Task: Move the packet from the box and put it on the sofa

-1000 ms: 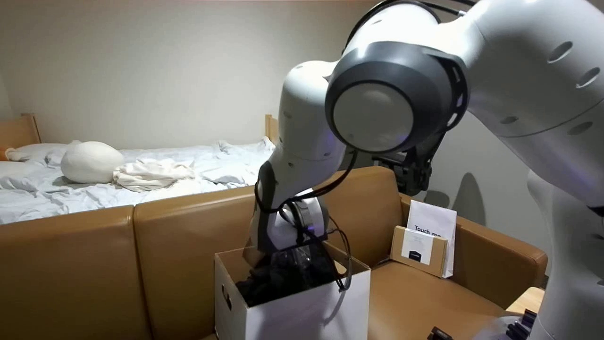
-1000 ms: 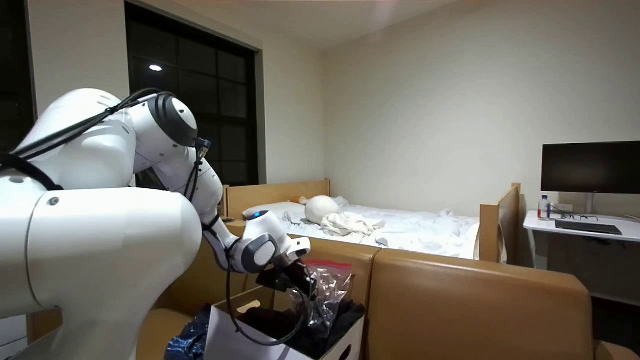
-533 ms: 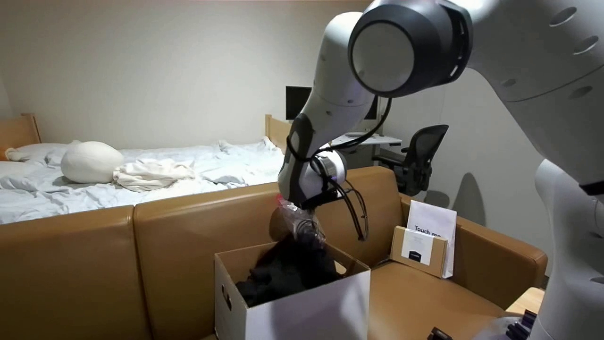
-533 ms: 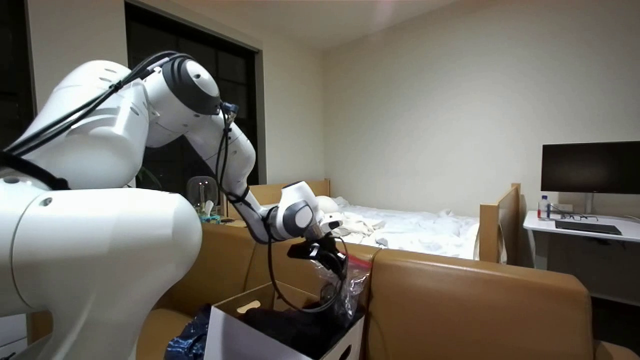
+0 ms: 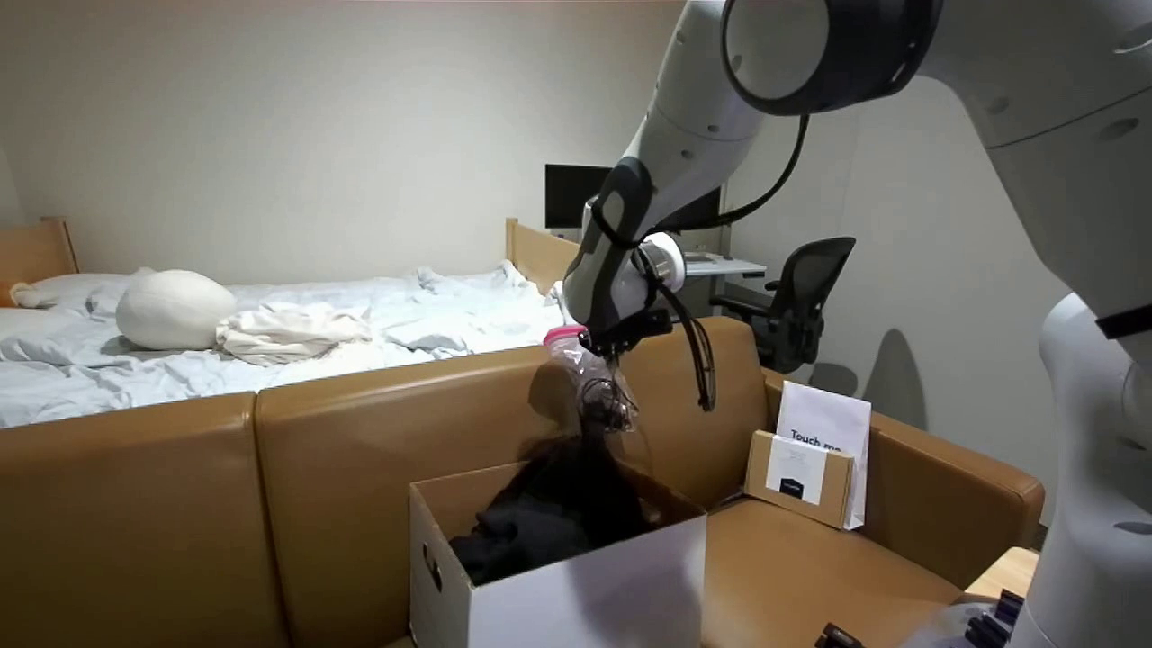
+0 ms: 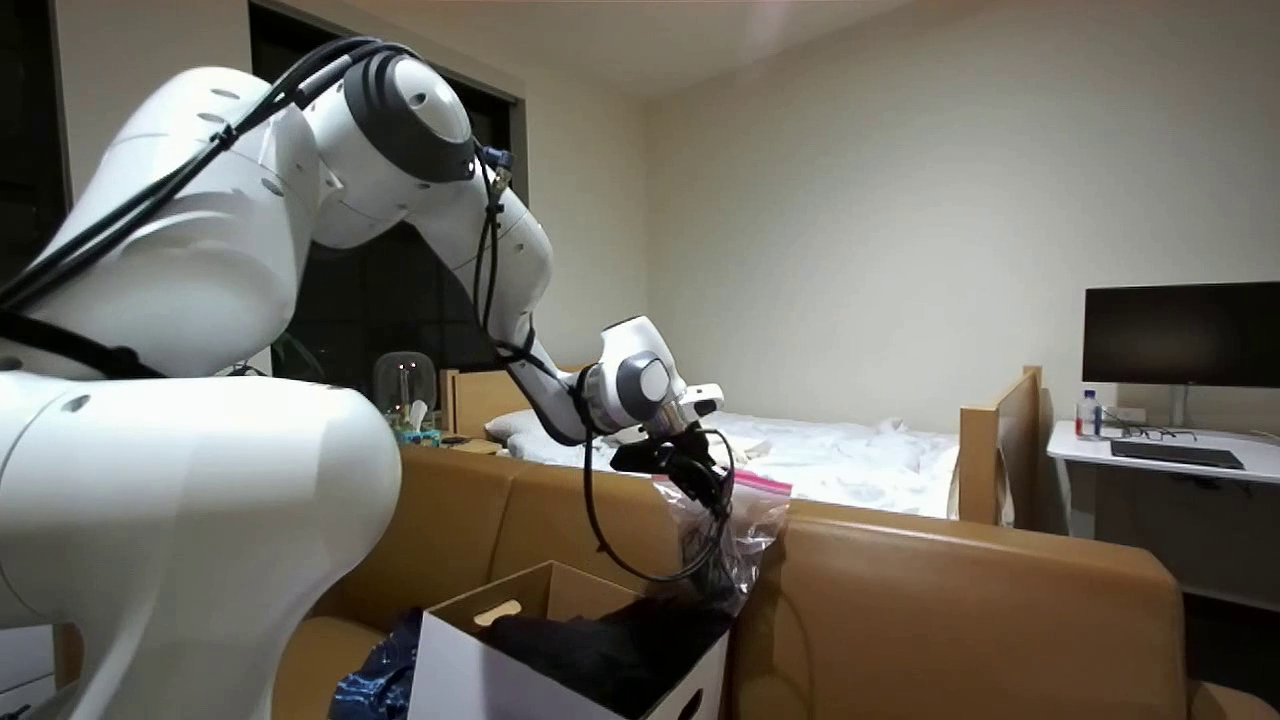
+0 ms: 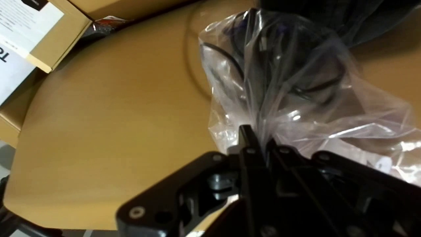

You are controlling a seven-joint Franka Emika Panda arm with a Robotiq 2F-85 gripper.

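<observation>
Holding: one packet (image 7: 292, 95), film bunched in my gripper (image 7: 260, 141), jaws pinched close together on the pleat. Location: at and below my jaws, over the box (image 5: 576, 598) or just past its rim, I cannot say which; sofa (image 5: 387, 432) behind and below the jaws, placing not yet done. Risks, as I judge: slip, from thin slick film under a dark, corded load; drag, should the black fabric (image 5: 549, 522), rising beneath the jaws toward the packet's foot, be caught; snag, from my cable (image 5: 706, 387) looping near the jaws. Orientation, in an exterior view: pink zip edge (image 5: 565, 334) uppermost, out beside the jaws; loaded foot down, under them; long axis steep, tilted off upright.
</observation>
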